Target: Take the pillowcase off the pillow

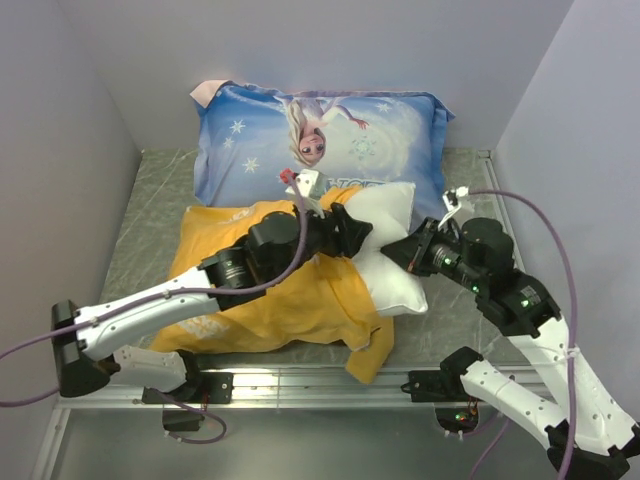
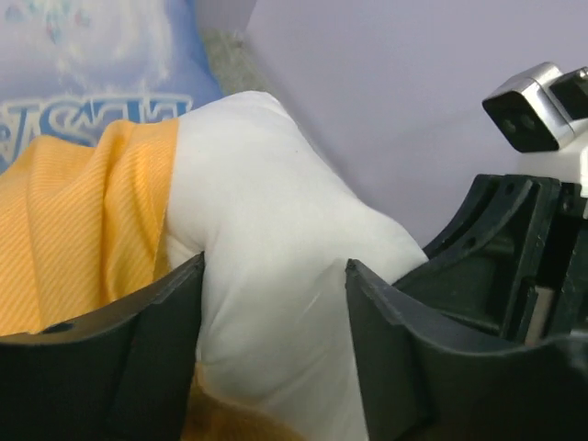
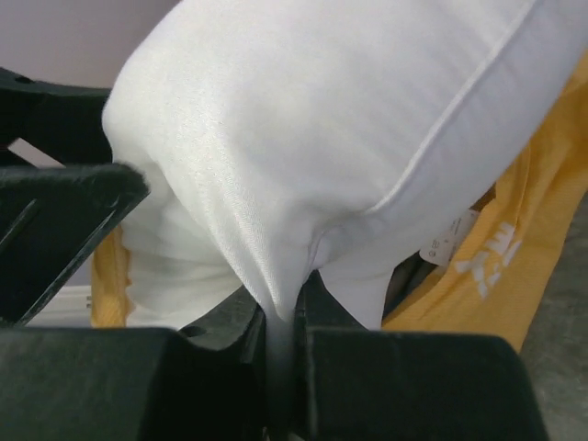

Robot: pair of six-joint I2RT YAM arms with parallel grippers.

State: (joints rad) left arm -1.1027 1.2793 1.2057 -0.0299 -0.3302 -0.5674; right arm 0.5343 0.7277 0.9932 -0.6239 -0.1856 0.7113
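A blue Elsa-printed pillow (image 1: 320, 130) lies at the back of the grey marbled tabletop (image 1: 150, 200).

We see plain pale lilac-grey walls (image 1: 330, 40) closing in a grey marbled bench (image 1: 160, 185) on three sides, a silver metal rail (image 1: 300, 385) along its near edge.

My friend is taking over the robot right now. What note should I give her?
Left gripper: open, fingers either side of the white pillow at the mouth of the yellow pillowcase, not clamped.
Right gripper: shut on a pinch of the pillow's bare end.
Done: one end of the pillow is in the pillowcase.
Left: the rest is outside; work it in.
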